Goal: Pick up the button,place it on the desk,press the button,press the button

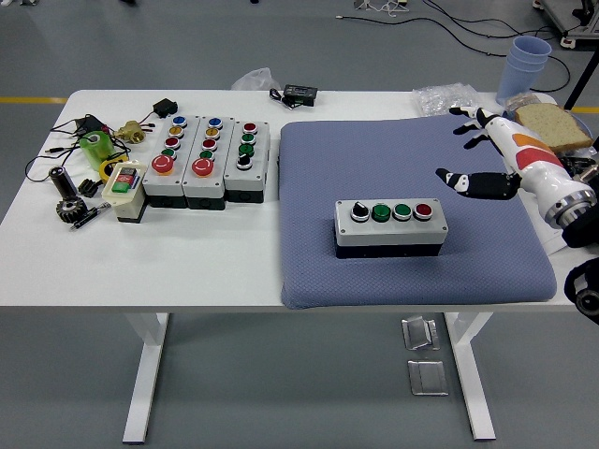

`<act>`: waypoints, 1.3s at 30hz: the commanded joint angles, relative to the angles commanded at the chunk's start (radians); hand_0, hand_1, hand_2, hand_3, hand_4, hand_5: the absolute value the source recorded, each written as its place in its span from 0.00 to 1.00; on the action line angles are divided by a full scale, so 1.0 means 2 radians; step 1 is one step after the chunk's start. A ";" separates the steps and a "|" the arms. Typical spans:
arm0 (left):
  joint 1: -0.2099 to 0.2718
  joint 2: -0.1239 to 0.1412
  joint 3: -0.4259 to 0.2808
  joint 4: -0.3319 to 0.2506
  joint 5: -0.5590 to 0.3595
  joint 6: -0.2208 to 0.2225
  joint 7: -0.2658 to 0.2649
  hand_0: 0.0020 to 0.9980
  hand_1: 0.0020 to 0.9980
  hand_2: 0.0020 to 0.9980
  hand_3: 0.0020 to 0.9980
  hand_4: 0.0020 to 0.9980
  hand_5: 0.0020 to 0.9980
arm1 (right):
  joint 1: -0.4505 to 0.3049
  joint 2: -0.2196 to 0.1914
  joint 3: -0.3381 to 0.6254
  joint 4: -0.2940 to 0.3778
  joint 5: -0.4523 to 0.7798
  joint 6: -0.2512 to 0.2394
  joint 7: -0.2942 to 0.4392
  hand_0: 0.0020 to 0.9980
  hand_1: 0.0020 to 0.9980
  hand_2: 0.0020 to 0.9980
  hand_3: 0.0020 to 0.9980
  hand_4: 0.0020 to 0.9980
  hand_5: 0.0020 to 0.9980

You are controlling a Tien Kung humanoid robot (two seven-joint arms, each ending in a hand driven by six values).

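Note:
A grey button box (pixel 391 227) with a black knob, two green buttons and a red button lies on the blue-grey pad (pixel 318 262). My right hand (pixel 485 154), white with an orange stripe, hovers above the pad's right side, up and to the right of the box, apart from it. Its fingers are spread and hold nothing. The left arm is out of view.
Three more button boxes (pixel 208 161) stand at the table's left with cables, a green tape roll (pixel 94 147) and small parts. A bread slice (pixel 552 126), stacked blue cups (pixel 526 64) and a plastic bag (pixel 445 97) are at the back right.

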 joint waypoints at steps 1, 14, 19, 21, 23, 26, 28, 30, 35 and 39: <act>0.000 0.000 0.000 0.000 0.000 0.000 0.000 0.53 0.42 0.42 0.42 0.26 0.48 | -0.005 -0.004 0.000 0.004 0.001 0.000 -0.003 0.21 0.02 0.26 0.70 0.49 0.00; 0.003 0.000 0.000 0.000 0.004 -0.002 0.001 0.53 0.42 0.42 0.42 0.26 0.48 | -0.015 -0.004 -0.021 0.027 -0.054 0.078 -0.080 0.12 0.00 0.26 0.74 0.27 0.00; 0.002 0.000 0.002 0.000 -0.001 -0.001 0.000 0.53 0.42 0.42 0.42 0.26 0.48 | -0.003 0.022 -0.037 0.014 -0.071 0.087 -0.100 0.11 0.00 0.24 0.76 0.26 0.00; 0.001 0.000 0.001 0.000 -0.001 0.000 0.000 0.53 0.42 0.42 0.42 0.26 0.48 | 0.003 0.035 -0.043 0.009 -0.080 0.087 -0.106 0.11 0.00 0.24 0.76 0.26 0.00; 0.001 0.000 0.001 0.000 -0.002 0.000 0.000 0.53 0.42 0.42 0.42 0.26 0.48 | 0.008 0.043 -0.047 0.004 -0.083 0.089 -0.111 0.11 0.00 0.24 0.76 0.26 0.00; 0.000 0.000 0.000 0.000 0.000 0.000 0.000 0.53 0.42 0.42 0.42 0.26 0.48 | 0.014 0.052 -0.053 -0.002 -0.086 0.091 -0.116 0.12 0.00 0.24 0.75 0.28 0.00; 0.000 0.000 0.001 0.000 -0.001 0.000 0.000 0.53 0.42 0.42 0.42 0.26 0.48 | 0.017 0.058 -0.058 -0.008 -0.085 0.092 -0.118 0.12 0.00 0.24 0.75 0.28 0.00; 0.000 0.000 0.002 0.000 -0.003 0.000 0.000 0.53 0.42 0.42 0.42 0.26 0.48 | 0.019 0.062 -0.060 -0.012 -0.085 0.092 -0.119 0.13 0.00 0.24 0.75 0.31 0.00; -0.001 0.000 0.002 0.000 -0.001 -0.001 0.000 0.53 0.42 0.42 0.42 0.26 0.48 | 0.024 0.073 -0.063 -0.027 -0.086 0.093 -0.121 0.13 0.00 0.24 0.75 0.31 0.00; -0.002 0.000 0.002 0.000 -0.002 0.000 0.000 0.53 0.42 0.42 0.42 0.26 0.48 | 0.026 0.080 -0.061 -0.037 -0.089 0.094 -0.121 0.14 0.00 0.24 0.75 0.34 0.00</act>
